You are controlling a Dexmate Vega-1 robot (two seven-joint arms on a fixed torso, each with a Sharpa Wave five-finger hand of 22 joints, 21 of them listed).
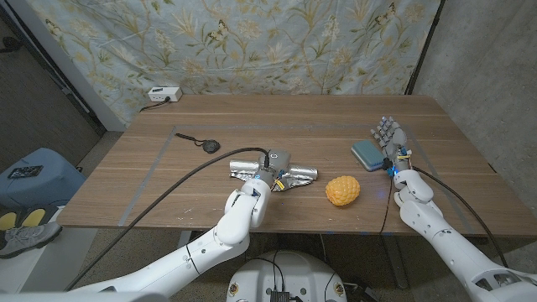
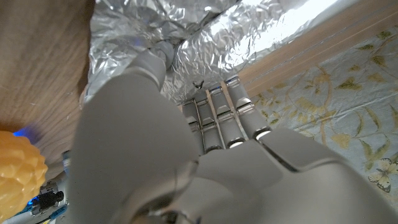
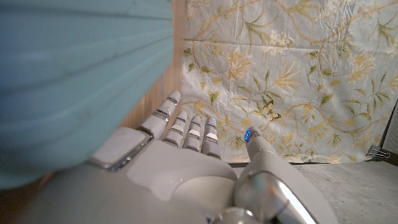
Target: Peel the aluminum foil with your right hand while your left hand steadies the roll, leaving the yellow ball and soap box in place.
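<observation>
The left hand (image 1: 270,172) presses down on the aluminum foil roll (image 1: 289,174) near the table's (image 1: 168,180) front edge. The right hand (image 1: 390,138) stands open — fingers spread, holding nothing — just beside the soap box (image 1: 367,153), toward the right edge; the yellow ball (image 1: 343,190) sits between roll and box.

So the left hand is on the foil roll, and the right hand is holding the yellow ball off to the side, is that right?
Not quite. The left hand is on the foil roll, but the right hand holds nothing: it stands open beside the teal soap box. The yellow ball lies on the table, apart from both hands. The head view shows it.
</observation>
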